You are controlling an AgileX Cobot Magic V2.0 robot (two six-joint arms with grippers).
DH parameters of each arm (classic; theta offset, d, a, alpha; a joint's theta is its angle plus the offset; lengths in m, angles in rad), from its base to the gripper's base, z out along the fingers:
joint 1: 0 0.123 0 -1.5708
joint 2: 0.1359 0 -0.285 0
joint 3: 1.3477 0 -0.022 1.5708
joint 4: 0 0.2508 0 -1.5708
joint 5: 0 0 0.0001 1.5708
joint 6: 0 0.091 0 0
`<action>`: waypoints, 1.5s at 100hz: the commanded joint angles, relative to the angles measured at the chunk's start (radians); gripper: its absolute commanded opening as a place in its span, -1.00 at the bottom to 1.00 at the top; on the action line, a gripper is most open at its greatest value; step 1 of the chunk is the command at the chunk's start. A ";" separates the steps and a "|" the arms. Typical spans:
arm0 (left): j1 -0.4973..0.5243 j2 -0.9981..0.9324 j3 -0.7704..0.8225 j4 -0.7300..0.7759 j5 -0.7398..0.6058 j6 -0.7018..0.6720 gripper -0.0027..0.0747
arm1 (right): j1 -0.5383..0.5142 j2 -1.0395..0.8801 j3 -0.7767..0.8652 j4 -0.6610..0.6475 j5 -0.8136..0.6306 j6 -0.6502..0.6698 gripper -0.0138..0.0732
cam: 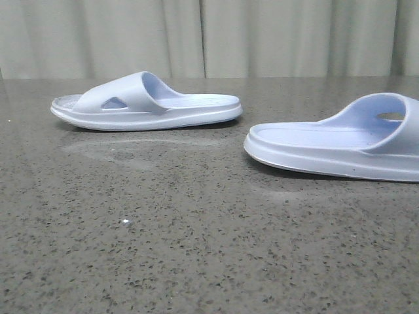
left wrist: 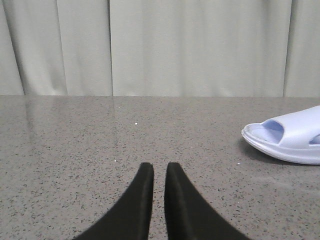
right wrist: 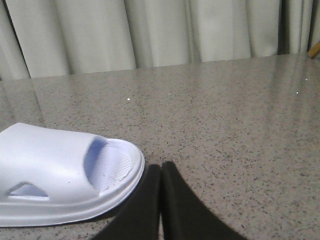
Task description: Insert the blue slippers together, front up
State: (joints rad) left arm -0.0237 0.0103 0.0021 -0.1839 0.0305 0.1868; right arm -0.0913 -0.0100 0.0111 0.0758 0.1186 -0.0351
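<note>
Lavender-blue foam is all you have to work with: two slide slippers, each with a wide strap, a small triangular side cutout and a thick sole, lie sole-down and well apart on the speckled grey stone table. In the front view the left slipper sits farther back on the left, seen side-on with its strap toward its left end. The right slipper lies nearer on the right, partly cut off by the picture's edge, with its strap toward its right end. Count them: two slippers, two hands, nothing else on the table but a pale curtain behind it. As for progress, judge it at the very start: neither slipper is lifted, turned or slid into the other, so every part of the nesting is left to do. Your left hand hovers over bare table with its dark fingers nearly touching, clenched on nothing, and one end of a slipper shows off to one side in its wrist view. Your right hand is likewise closed and empty, its fingertips pressed together just beside the rounded end of a slipper, seemingly not touching it. You will probably need to open a hand before any grasp, then bring the pair together with the fronts up.
</note>
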 commanded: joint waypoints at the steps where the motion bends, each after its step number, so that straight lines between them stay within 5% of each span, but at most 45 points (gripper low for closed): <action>1: 0.002 0.008 0.010 -0.002 -0.079 -0.008 -0.89 | 0.000 -0.021 0.021 -0.008 -0.084 0.004 -0.88; 68: 0.002 0.008 0.010 -0.002 -0.079 -0.008 -0.89 | 0.000 -0.021 0.021 -0.004 -0.084 0.004 -0.88; 110: 0.002 0.008 0.010 -0.005 -0.079 -0.008 -0.89 | 0.000 -0.021 0.021 0.013 -0.212 0.004 -0.88; 130: 0.002 0.008 0.010 -0.150 -0.081 -0.008 -0.89 | 0.000 -0.021 0.021 0.202 -0.191 0.004 -0.88; 150: 0.002 0.008 0.006 -0.498 -0.081 -0.008 -0.89 | 0.000 -0.021 0.011 0.474 -0.163 0.004 -0.88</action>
State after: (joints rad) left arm -0.0237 0.0103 0.0021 -0.5080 0.0287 0.1868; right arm -0.0913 -0.0100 0.0111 0.4326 0.0077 -0.0345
